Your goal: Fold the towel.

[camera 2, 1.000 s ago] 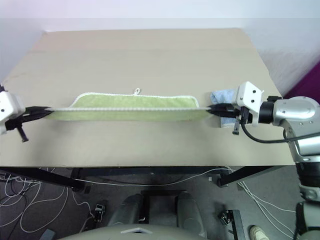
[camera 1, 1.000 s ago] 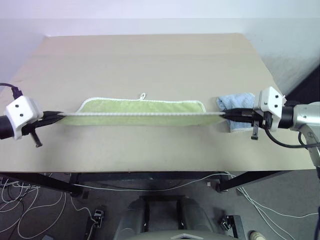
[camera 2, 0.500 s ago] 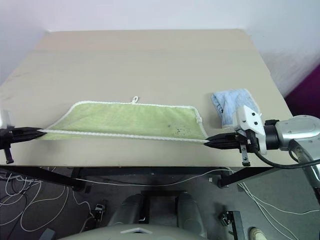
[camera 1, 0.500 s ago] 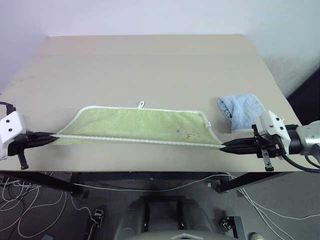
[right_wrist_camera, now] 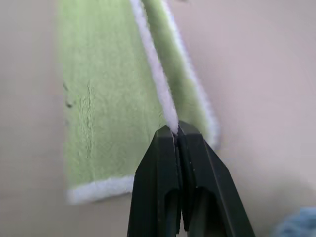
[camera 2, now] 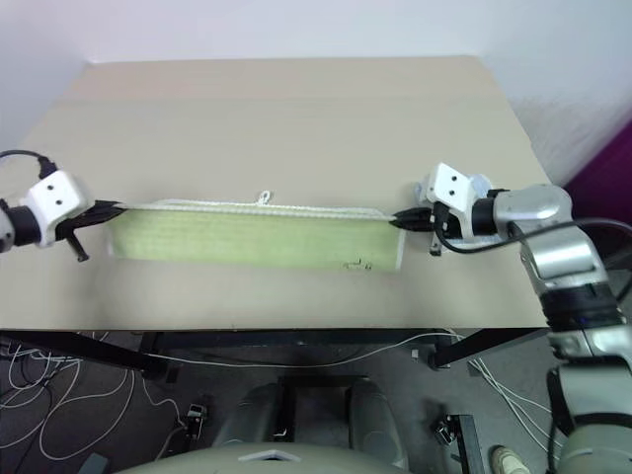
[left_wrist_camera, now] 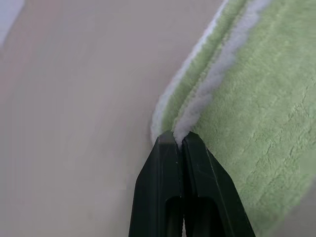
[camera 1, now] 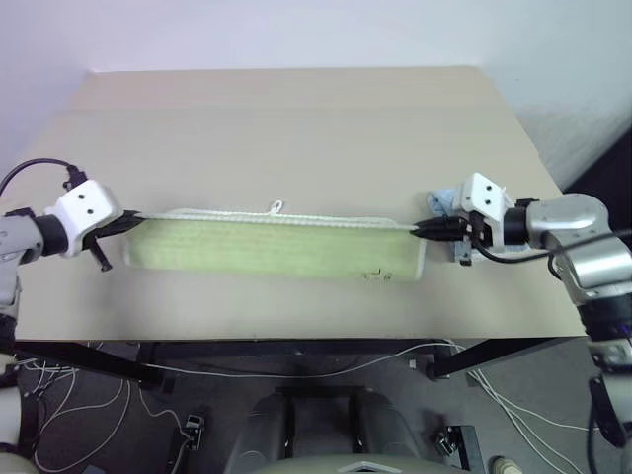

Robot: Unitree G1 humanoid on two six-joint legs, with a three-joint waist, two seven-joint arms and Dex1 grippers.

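Left eye view: our left gripper and right gripper each pinch a corner of the towel, stretching its edge taut between them so the fold lands straight.

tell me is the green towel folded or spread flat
Folded in half: the towel lies doubled, its two white edges stacked along the far side.

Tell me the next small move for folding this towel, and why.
Probably lower both hands and release. The left hand and right hand each pinch a corner of the towel, its lifted white edge lined up over the far edge, so the fold looks complete.
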